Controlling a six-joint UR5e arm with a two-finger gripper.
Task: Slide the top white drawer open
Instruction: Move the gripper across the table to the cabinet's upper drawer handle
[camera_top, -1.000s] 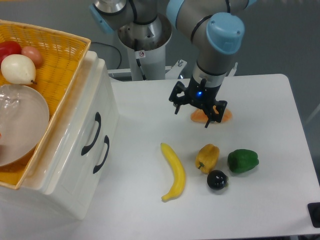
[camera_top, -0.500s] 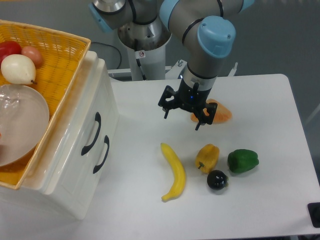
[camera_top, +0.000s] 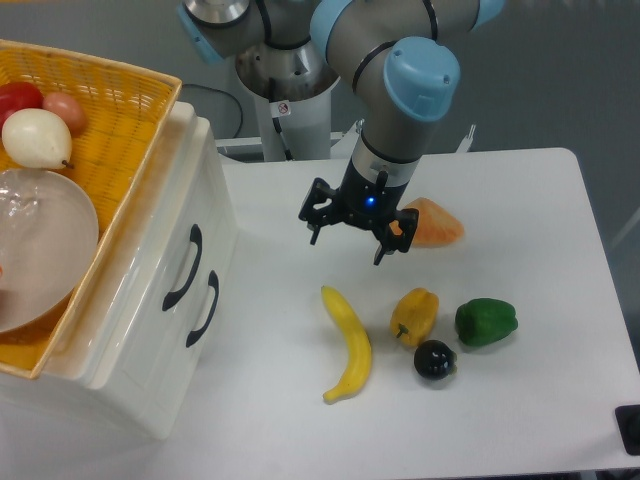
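Observation:
The top white drawer (camera_top: 175, 240) sits closed in the glossy white cabinet at the left, its dark curved handle (camera_top: 183, 267) facing the table. A matching lower drawer with its own dark handle (camera_top: 205, 309) lies just beside it. My gripper (camera_top: 346, 238) hangs open over the middle of the table, well to the right of the handles, with nothing between its fingers.
A yellow wicker basket (camera_top: 120, 120) with fruit and a clear bowl rests on top of the cabinet. On the table lie a banana (camera_top: 349, 343), a yellow pepper (camera_top: 415, 314), a green pepper (camera_top: 486, 322), a dark round fruit (camera_top: 435, 360) and an orange piece (camera_top: 436, 224).
My gripper has moved left, away from above the orange piece and toward the cabinet. The drawer and the table items have not moved.

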